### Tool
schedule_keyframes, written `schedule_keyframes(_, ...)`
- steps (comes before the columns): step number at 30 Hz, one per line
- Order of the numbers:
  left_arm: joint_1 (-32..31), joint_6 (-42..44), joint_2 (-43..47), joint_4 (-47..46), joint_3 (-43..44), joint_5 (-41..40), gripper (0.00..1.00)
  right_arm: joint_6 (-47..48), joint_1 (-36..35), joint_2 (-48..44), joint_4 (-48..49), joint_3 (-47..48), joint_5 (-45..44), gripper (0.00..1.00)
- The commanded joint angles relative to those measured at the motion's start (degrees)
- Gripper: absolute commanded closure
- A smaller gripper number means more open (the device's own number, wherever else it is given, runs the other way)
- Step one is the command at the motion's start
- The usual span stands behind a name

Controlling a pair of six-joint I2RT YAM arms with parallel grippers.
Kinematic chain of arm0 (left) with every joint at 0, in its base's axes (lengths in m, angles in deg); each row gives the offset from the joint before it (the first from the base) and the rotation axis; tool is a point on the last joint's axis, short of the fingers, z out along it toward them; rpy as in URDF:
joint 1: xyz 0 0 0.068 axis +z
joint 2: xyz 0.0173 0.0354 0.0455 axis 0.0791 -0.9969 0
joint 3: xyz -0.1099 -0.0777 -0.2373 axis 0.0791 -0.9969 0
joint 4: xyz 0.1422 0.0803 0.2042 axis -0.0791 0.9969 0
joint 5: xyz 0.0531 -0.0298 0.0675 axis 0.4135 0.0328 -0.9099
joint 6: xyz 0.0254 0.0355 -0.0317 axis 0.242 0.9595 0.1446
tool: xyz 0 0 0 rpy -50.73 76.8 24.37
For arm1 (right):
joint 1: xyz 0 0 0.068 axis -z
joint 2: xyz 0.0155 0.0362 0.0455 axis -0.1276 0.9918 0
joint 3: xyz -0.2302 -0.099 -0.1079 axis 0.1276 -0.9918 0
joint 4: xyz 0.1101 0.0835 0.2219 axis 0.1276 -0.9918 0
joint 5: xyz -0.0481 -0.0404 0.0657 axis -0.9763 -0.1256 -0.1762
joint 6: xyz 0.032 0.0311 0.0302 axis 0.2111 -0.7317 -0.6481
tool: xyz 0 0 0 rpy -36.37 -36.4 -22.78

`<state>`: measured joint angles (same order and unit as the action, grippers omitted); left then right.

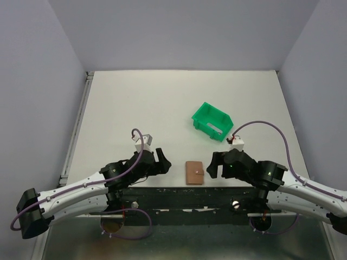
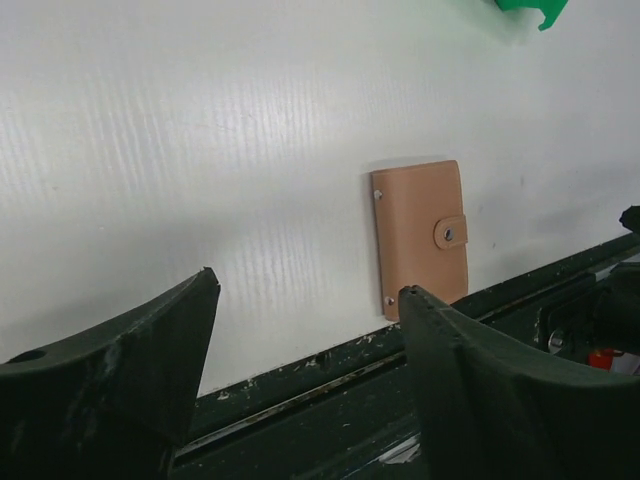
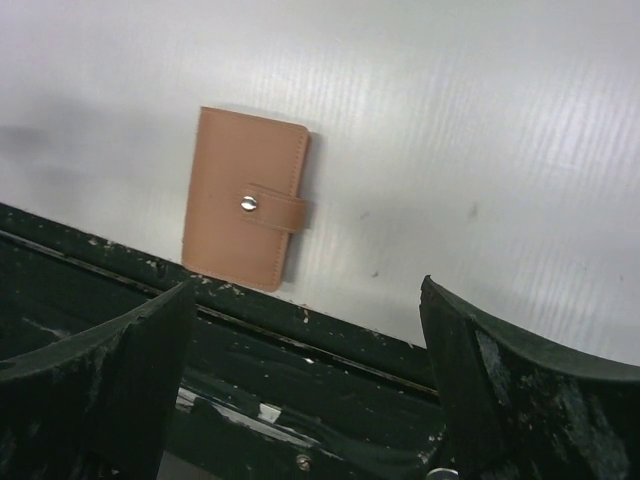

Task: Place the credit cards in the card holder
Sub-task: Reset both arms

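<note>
The card holder point(image 1: 194, 173) is a tan-brown leather wallet lying flat and closed at the table's near edge, its snap tab fastened. It shows in the left wrist view point(image 2: 420, 235) and in the right wrist view point(image 3: 245, 210). My left gripper point(image 1: 164, 161) hovers just left of it, open, with nothing between its fingers point(image 2: 309, 282). My right gripper point(image 1: 212, 164) hovers just right of it, also open and empty point(image 3: 309, 283). Neither gripper touches the holder. The credit cards are out of view.
A green plastic bin point(image 1: 201, 109) stands tilted behind and right of the holder, and something pale lies inside it, too small to identify. The black rail point(image 1: 173, 193) of the table's near edge runs right under both grippers. Grey walls close in the table's sides and back.
</note>
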<state>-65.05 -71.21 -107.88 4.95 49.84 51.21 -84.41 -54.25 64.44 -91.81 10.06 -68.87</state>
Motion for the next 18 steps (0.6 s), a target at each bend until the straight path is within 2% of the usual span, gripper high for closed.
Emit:
schedule_keyframes(1,-0.2,-1.4,3.5,8.6,1.0,-3.8,0.09,-5.6,-0.5,-0.6,-9.8,0.5,-5.9,0.00)
schedule_keyframes(3,-0.2,-2.0,5.0,10.1,0.8,-4.2,0.01,-8.2,-0.5,-1.2,-12.5,0.7,-7.3,0.00)
schedule_keyframes(8,-0.2,-2.6,7.3,12.6,0.2,-4.2,0.01,-10.0,-0.5,-3.0,-14.9,0.6,-8.6,0.00)
schedule_keyframes(18,-0.2,-2.7,8.9,13.9,0.0,-5.5,0.01,-8.4,-0.6,-6.4,-12.2,-2.8,-6.1,0.00)
